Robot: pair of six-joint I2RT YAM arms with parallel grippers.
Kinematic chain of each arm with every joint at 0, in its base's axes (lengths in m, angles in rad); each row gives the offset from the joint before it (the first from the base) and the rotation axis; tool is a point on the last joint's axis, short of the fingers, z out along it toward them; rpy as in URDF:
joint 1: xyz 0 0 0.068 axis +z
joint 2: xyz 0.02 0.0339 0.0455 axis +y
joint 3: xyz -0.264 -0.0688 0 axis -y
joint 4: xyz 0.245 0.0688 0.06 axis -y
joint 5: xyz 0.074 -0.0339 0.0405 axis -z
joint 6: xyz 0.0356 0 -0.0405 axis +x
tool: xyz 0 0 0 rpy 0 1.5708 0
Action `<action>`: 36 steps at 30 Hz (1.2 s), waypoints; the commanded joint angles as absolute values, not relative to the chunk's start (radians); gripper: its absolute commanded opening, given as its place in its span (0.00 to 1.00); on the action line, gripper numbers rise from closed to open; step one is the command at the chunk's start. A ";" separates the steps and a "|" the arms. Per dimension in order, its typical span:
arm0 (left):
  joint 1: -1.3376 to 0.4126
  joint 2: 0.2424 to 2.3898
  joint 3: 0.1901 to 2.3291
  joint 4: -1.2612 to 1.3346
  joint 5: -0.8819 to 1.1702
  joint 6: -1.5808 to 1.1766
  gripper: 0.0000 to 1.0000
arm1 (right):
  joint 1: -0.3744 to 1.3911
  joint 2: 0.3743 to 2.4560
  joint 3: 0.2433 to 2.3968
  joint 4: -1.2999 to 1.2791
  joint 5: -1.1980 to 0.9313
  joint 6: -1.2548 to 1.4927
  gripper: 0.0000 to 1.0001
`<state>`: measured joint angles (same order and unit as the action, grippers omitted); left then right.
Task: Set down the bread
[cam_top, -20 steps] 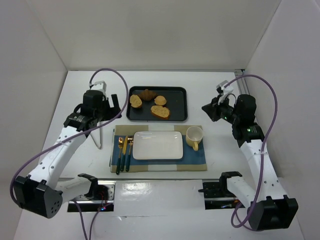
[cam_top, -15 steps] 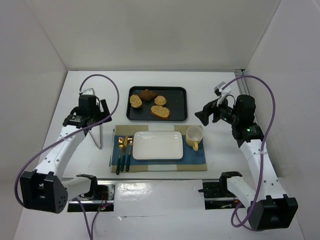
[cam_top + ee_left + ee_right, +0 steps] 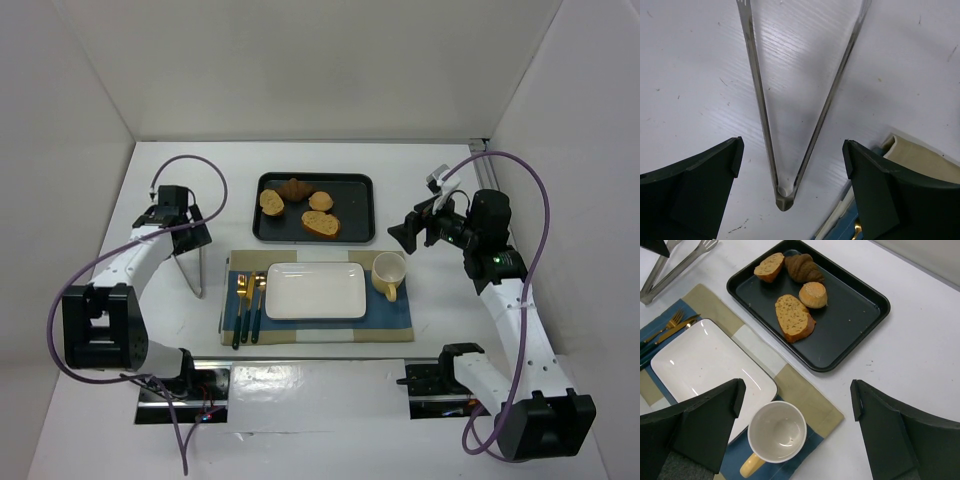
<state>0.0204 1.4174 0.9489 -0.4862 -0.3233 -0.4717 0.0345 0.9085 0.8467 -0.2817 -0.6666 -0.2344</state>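
The bread, a dark brown croissant (image 3: 294, 188) (image 3: 802, 267), lies at the back left of the black tray (image 3: 355, 215) (image 3: 850, 325), next to two lighter toasted slices (image 3: 794, 317) and a round bun. My right gripper (image 3: 408, 235) (image 3: 797, 400) hangs open above the yellow-handled cup (image 3: 777, 432) and the mat's right end, short of the tray, with nothing between its fingers. My left gripper (image 3: 190, 238) (image 3: 790, 165) is open over the table on the left. Its fingers straddle the hinge end of the metal tongs (image 3: 783, 197) (image 3: 198, 275) without touching them.
A white rectangular plate (image 3: 315, 290) (image 3: 705, 365) sits on a blue and beige placemat (image 3: 395, 318), with the cup (image 3: 389, 272) at its right and gold cutlery (image 3: 245, 300) at its left. White walls close in the left, back and right sides.
The left arm has folded up and its gripper now points down over the tongs' hinge. The right gripper opened, then held still.
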 commanded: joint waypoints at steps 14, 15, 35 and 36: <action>0.077 1.494 0.954 -0.491 -0.224 -0.411 1.00 | 0.031 0.868 0.867 -0.275 -0.670 -0.250 1.00; 0.077 1.505 0.954 -0.491 -0.210 -0.411 1.00 | 0.031 0.868 0.867 -0.275 -0.670 -0.250 1.00; 0.098 1.674 0.983 -0.511 -0.138 -0.380 0.95 | 0.031 0.841 0.867 -0.275 -0.680 -0.250 1.00; 0.098 1.689 0.983 -0.511 -0.126 -0.380 0.94 | 0.031 0.841 0.867 -0.275 -0.680 -0.250 1.00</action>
